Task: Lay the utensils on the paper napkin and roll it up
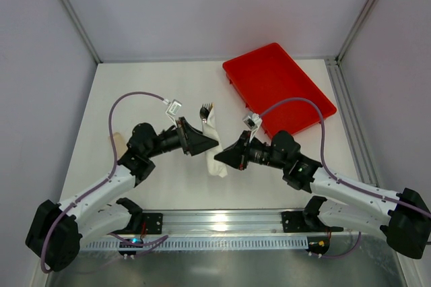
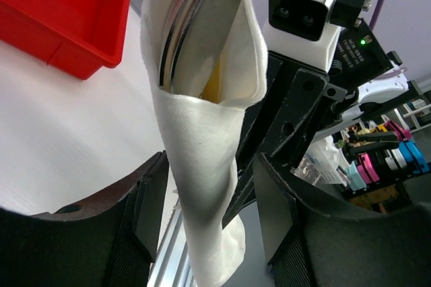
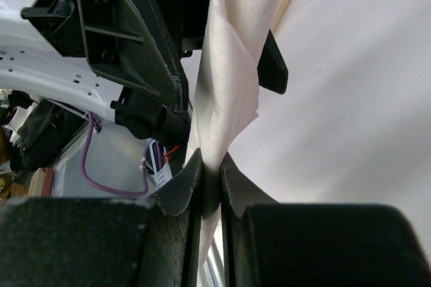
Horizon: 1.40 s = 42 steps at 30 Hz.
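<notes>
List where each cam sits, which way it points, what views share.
Top external: above and behind the bases, looking down at the table; left arm and right arm meet at the napkin, red tray beyond.
Left wrist: on the left arm, facing the napkin with utensils inside; open left end effector frames it, right arm behind.
Right wrist: on the right arm, facing the left arm; right end effector pinches the napkin.
Shared: all show the napkin; wrist views face each other.
</notes>
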Available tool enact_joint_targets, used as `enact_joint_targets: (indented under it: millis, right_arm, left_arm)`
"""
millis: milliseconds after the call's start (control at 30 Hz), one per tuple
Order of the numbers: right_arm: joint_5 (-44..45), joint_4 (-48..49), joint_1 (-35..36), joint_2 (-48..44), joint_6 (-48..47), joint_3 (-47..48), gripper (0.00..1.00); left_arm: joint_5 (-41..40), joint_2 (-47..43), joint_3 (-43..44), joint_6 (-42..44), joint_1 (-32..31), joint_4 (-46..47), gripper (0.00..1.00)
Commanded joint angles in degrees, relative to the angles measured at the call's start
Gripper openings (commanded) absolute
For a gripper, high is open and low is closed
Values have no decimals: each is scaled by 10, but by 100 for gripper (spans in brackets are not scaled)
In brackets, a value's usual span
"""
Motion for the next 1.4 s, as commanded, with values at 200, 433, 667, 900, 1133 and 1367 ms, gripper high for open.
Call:
enact_joint_targets:
  millis: [200, 433, 667, 900, 1133, 1367]
  right_arm:
    - [-2, 78, 3, -5, 17, 22, 4]
    - [0, 90, 3, -3, 27, 23, 4]
    - [10, 102, 3, -2, 31, 24, 4]
    - [3, 107, 3, 8, 35, 25, 4]
    - [5, 114, 3, 13, 38, 15, 4]
    - [6, 99, 2, 18, 35, 16, 5]
  left_arm:
    - [36, 30, -10, -49, -1, 119, 60]
    - [34, 36, -13, -53, -4, 135, 59]
    - [31, 39, -25, -56, -10, 145, 55]
    - [24, 36, -29, -55, -10, 144, 52]
    - [21, 34, -28, -57, -10, 146, 37]
    - [23, 39, -28, -55, -10, 145, 2]
